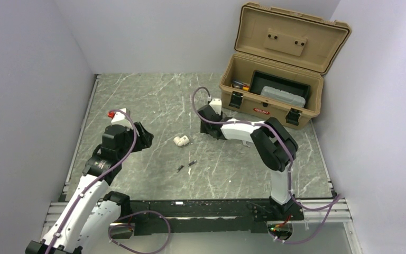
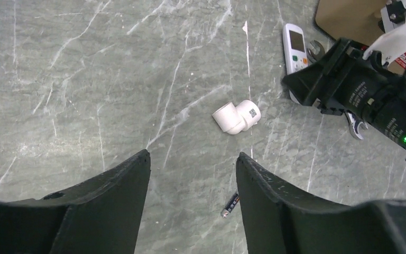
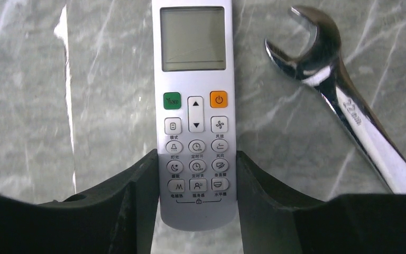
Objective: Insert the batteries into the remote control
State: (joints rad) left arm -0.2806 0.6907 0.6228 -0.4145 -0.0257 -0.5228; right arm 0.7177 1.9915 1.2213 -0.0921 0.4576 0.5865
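One remote control (image 3: pixel 194 79), clasped in right end effector (image 3: pixel 196 161)

Small Chinese captions label buttons on the remote control (image 3: pixel 195 121); the wrench (image 3: pixel 343 100) carries a stamp, seemingly 22.

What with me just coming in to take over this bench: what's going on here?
The right claw grips the lower end of the remote control, which lies face up on the table beside a wrench. The left claw hangs open above the table, near a white pipe fitting. Both batteries lie loose on the table, so none is loaded yet.
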